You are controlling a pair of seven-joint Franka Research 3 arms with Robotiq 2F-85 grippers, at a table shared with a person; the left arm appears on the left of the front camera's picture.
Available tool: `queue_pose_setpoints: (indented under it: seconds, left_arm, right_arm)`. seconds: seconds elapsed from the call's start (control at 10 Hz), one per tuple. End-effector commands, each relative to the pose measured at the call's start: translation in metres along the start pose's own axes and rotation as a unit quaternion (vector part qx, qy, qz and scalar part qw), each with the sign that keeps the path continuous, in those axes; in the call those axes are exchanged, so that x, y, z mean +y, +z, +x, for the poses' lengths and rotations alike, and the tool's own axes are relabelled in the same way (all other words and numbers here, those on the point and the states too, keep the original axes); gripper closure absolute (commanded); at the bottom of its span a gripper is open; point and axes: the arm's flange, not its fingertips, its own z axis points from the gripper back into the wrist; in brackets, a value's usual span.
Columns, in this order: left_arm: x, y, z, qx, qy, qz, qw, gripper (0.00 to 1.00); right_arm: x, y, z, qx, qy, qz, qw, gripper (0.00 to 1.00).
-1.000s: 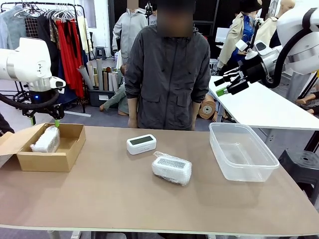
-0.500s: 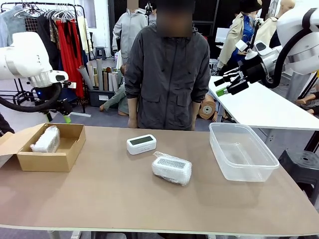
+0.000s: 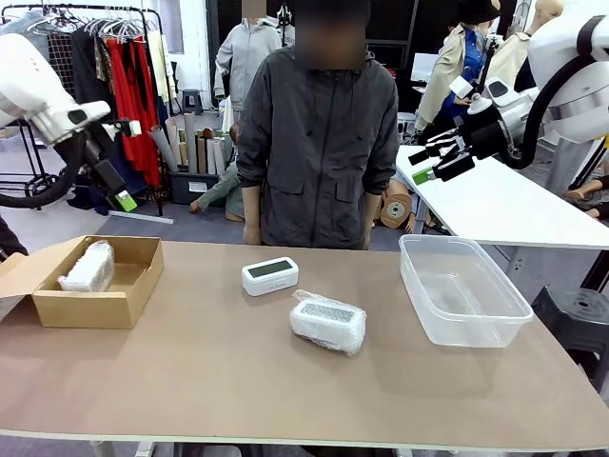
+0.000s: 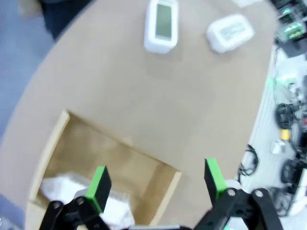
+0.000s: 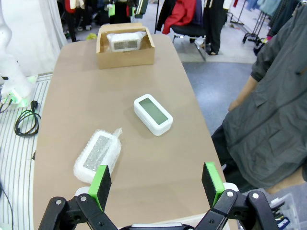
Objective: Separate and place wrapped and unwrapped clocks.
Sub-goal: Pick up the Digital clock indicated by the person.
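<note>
Well to the left of the bare clock and high above the bench, the left hand is held with its green-padded fingers spread and nothing between them. Lower down, also left of the bare clock, an open cardboard box is set, and the boxed wrapped clock is lying inside it. The bare clock itself is laid flat on the bench, screen up. Just to its right and nearer the robot, the loose wrapped clock is lying apart from it. Farther right of the bare clock, a clear plastic tub is set, and nothing is seen in it. Well right of the bare clock and raised in the air, the right hand is held spread wide and empty. Both clocks are judged to be light. The bare one is expected to be stiff and smooth, so it is probably best pinched across its two long sides, clear of the screen. The wrapped one is expected to give and slip under its crinkly plastic, so a squarer, firmer grasp across the middle of its bundle is likely needed.
</note>
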Motion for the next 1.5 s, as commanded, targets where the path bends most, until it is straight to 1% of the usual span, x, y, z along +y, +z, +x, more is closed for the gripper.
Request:
queue_pose_setpoints:
  seconds: [0.0, 0.2, 0.3, 0.4, 0.7, 0.8, 0.9, 1.0, 1.1, 1.2, 1.3, 1.4]
  left_arm:
    - [-0.009, 0.016, -0.004, -0.080, -0.089, -0.026, 0.993, 0.00]
    - [-0.019, 0.029, -0.006, -0.126, -0.155, -0.028, 0.980, 0.00]
    - [-0.026, 0.032, -0.004, -0.156, -0.162, -0.023, 0.974, 0.00]
    - [-0.013, 0.031, 0.009, -0.100, -0.119, -0.005, 0.988, 0.00]
    - [-0.013, 0.031, 0.009, -0.100, -0.119, -0.005, 0.988, 0.00]
    - [-0.014, 0.031, 0.007, -0.114, -0.132, -0.008, 0.985, 0.00]
    - [-0.016, 0.014, 0.007, -0.093, -0.212, -0.002, 0.973, 0.00]
    - [-0.015, 0.004, 0.004, -0.083, -0.237, 0.000, 0.968, 0.00]
    - [-0.014, -0.002, 0.002, -0.094, -0.252, 0.013, 0.963, 0.00]
    - [-0.010, -0.003, -0.002, -0.095, -0.294, 0.027, 0.951, 0.00]
    - [-0.013, -0.007, -0.002, -0.102, -0.313, 0.044, 0.943, 0.00]
    - [-0.017, -0.004, -0.002, -0.120, -0.337, 0.059, 0.932, 0.00]
  right_arm:
    - [0.000, 0.001, 0.002, -0.001, 0.001, -0.002, 1.000, 0.00]
    - [0.000, 0.001, 0.002, -0.001, 0.001, -0.002, 1.000, 0.00]
    - [0.000, 0.001, 0.002, -0.001, 0.001, -0.002, 1.000, 0.00]
    - [0.000, 0.001, 0.002, -0.001, 0.001, -0.002, 1.000, 0.00]
    - [0.000, 0.001, 0.002, -0.001, 0.001, -0.002, 1.000, 0.00]
    - [0.000, 0.001, 0.002, -0.001, 0.001, -0.002, 1.000, 0.00]
    - [0.000, 0.001, 0.002, -0.001, 0.001, -0.002, 1.000, 0.00]
    - [0.000, 0.001, 0.002, -0.001, 0.001, -0.002, 1.000, 0.00]
    - [0.000, 0.001, 0.002, -0.001, 0.001, -0.002, 1.000, 0.00]
    - [0.000, 0.001, 0.002, -0.001, 0.001, -0.002, 1.000, 0.00]
    - [0.000, 0.001, 0.002, -0.001, 0.001, -0.002, 1.000, 0.00]
    - [0.000, 0.001, 0.002, -0.001, 0.001, -0.002, 1.000, 0.00]
